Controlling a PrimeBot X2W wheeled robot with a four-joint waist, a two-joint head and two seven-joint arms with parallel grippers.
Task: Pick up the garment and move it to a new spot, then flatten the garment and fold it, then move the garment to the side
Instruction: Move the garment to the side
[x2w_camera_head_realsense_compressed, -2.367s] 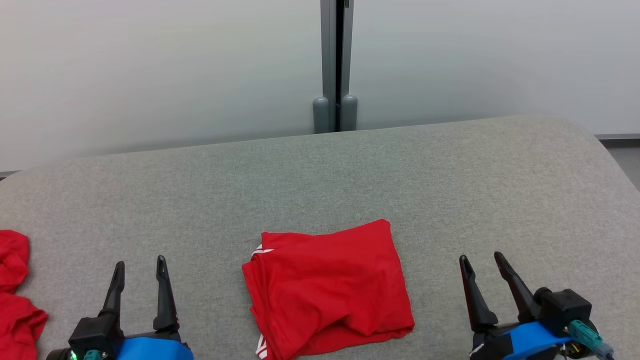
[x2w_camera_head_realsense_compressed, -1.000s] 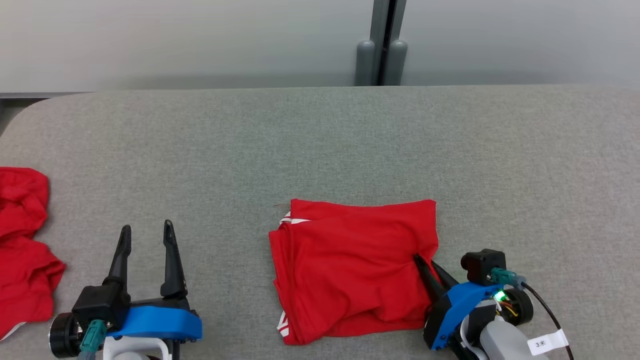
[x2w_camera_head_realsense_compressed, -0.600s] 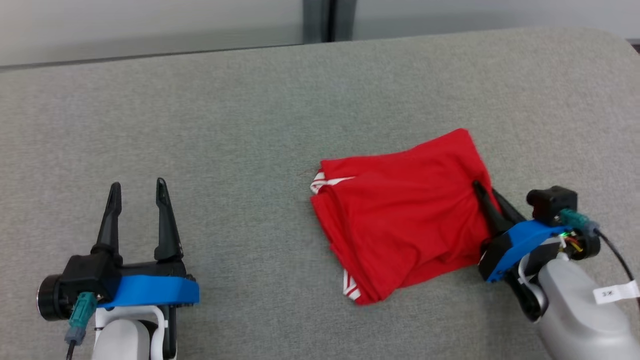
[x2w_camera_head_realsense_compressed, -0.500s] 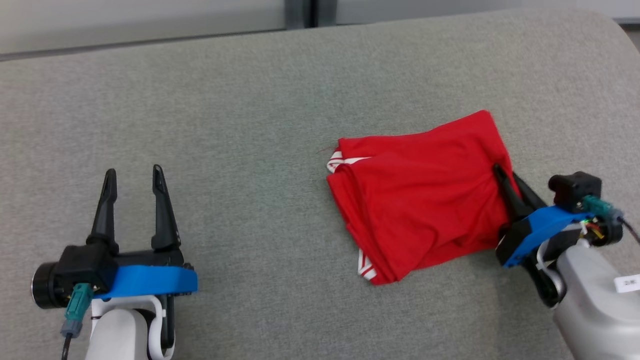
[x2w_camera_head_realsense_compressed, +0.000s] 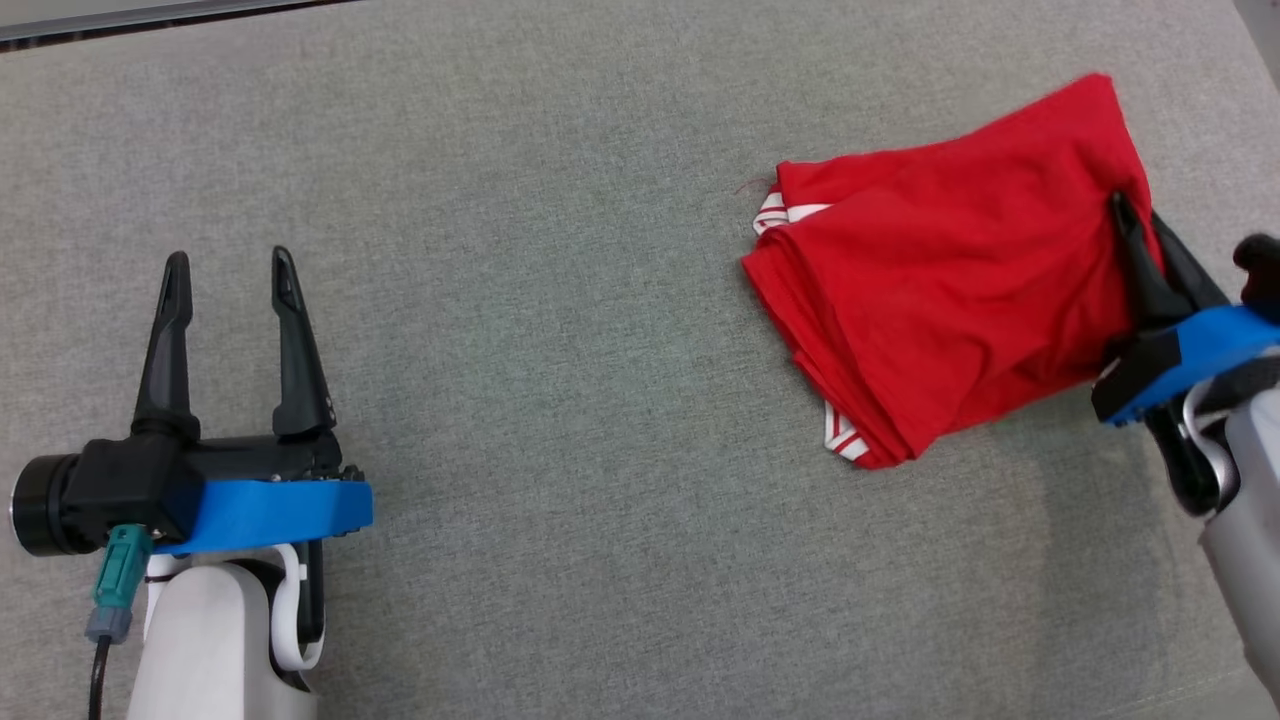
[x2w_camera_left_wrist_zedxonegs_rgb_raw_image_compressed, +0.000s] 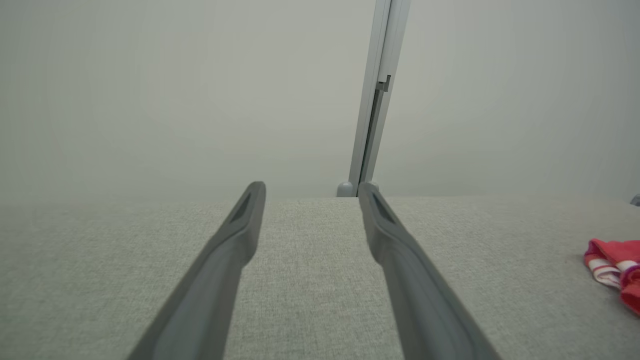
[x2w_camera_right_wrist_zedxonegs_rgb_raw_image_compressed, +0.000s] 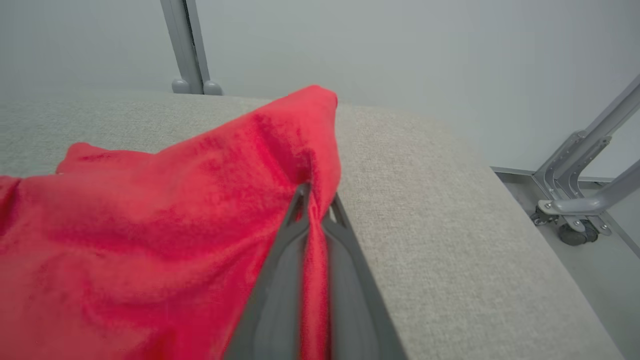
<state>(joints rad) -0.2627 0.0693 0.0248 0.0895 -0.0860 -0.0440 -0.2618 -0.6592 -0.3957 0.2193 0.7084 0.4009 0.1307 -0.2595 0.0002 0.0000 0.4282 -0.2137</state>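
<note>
Relocation to the side is looking like the step in hand: the right claw (x2w_camera_head_realsense_compressed: 1135, 215) is pinching the folded red cloth garment with white stripes (x2w_camera_head_realsense_compressed: 940, 270) by its edge, near the right end of the grey fabric-covered counter (x2w_camera_head_realsense_compressed: 560, 300). The next move is probably calling for setting it flat and letting go. The left claw (x2w_camera_head_realsense_compressed: 230, 258) is hovering over the counter's left part, fingers spread wide. Cloth is hiding how many layers are being pinched.

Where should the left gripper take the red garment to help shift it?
Probably the left edge of the garment, between its white-striped corners, opposite the right gripper shut on the right edge. Bring the open left gripper in from the robot's left, low along the table: the layers stack flat there, so one pinch should catch them all.
</note>
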